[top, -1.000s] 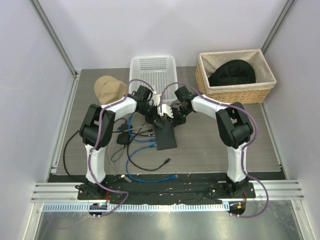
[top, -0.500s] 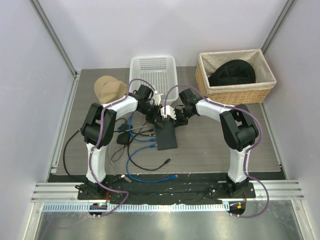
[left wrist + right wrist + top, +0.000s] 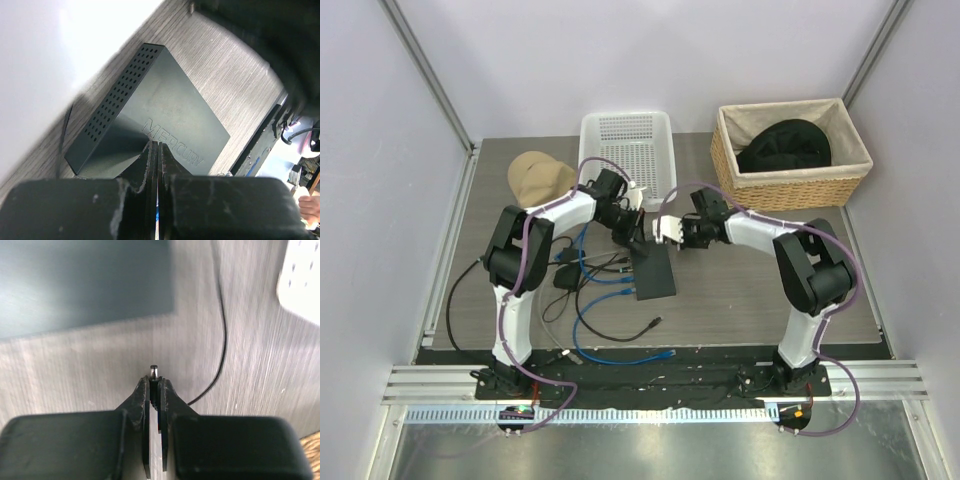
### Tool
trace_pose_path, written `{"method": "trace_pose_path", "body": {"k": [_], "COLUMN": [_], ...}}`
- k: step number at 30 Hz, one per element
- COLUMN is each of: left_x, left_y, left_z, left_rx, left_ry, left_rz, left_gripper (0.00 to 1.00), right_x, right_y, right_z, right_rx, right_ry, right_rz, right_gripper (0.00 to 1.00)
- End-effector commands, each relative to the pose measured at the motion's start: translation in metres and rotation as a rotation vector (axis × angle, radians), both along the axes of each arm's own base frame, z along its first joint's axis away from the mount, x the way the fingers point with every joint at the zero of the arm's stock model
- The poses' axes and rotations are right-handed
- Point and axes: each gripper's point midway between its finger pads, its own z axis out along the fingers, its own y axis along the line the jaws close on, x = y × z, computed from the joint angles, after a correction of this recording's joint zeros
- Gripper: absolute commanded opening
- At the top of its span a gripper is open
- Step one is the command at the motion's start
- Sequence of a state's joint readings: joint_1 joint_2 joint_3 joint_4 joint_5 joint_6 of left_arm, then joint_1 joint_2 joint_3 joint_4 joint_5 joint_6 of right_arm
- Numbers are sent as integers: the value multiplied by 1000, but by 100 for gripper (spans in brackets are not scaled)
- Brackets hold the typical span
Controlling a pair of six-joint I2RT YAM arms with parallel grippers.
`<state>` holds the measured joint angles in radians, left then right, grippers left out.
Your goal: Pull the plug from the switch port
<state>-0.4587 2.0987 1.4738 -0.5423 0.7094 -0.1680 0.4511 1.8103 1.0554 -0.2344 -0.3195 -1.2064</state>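
The switch (image 3: 652,272) is a flat black box at the table's middle; in the left wrist view (image 3: 165,117) its top reads MERCURY. My left gripper (image 3: 638,233) is shut, and its tips (image 3: 154,146) rest at the switch's far end, with nothing seen between them. My right gripper (image 3: 666,230) is shut on a small barrel plug (image 3: 154,371). The plug's metal tip pokes out past the fingertips, clear of the switch (image 3: 85,285). Its thin black cord (image 3: 223,340) trails off over the table.
A white plastic basket (image 3: 625,140) stands behind the grippers, and its corner shows in the right wrist view (image 3: 302,280). A wicker basket (image 3: 790,180) with a black cap is at the back right, a tan cap (image 3: 535,175) at the back left. Blue cables (image 3: 595,300) and a black adapter brick (image 3: 568,278) lie left of the switch.
My right gripper has drawn back to the right, away from the switch's far end, with the plug in it. The left gripper and the switch stay put.
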Motion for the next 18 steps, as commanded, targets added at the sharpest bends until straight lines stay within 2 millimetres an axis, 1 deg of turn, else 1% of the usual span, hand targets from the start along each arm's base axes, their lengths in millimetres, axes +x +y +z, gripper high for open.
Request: {"method": "trace_pose_path", "body": {"k": [1,2,3,4,5,6,8,9,10,11,12,14,15,16,17,18], "left_x": [-13,-13,-11,-13,-5,-2,7,13,18,21,27,30,34,35,36,41], "left_y": [43,37,35,34,29,27,26,29,32,35,42,50,57,64,68,73], "left_z": [-64,-55,-49,-40,-26,-14,19,32,52,61,68,88,92,91,92,99], "left_rx": [254,210,187,164,134,93,45,24,7,0,-1,-10,-5,22,33,39], "left_ry": [31,37,38,51,29,31,-26,-51,-101,-123,-145,-200,-221,-254,-264,-329], "left_rz": [-6,-21,-23,-29,-33,-33,-24,-10,4,13,33,43,53,51,61,56], "left_gripper": [0,0,0,0,0,0,1,12,22,32,45,51,55,56,58,59], "right_x": [-3,6,12,23,24,28,32,32,31,31,32,30,27,27,23,21], "right_y": [-17,-19,-17,-9,-8,-5,6,12,19,24,30,42,51,57,65,71], "right_z": [1,10,19,39,48,58,88,97,112,120,132,144,149,156,161,165], "right_rx": [62,102,137,195,207,226,299,330,383,412,441,505,523,546,569,582], "right_ry": [263,278,288,284,288,275,256,259,279,287,288,331,346,346,372,383], "right_rz": [-130,-165,-188,-198,-203,-201,-188,-182,-186,-184,-180,-195,-190,-176,-170,-159], "right_gripper": [1,1,1,1,1,1,1,1,1,1,1,1,1,1,2,2]}}
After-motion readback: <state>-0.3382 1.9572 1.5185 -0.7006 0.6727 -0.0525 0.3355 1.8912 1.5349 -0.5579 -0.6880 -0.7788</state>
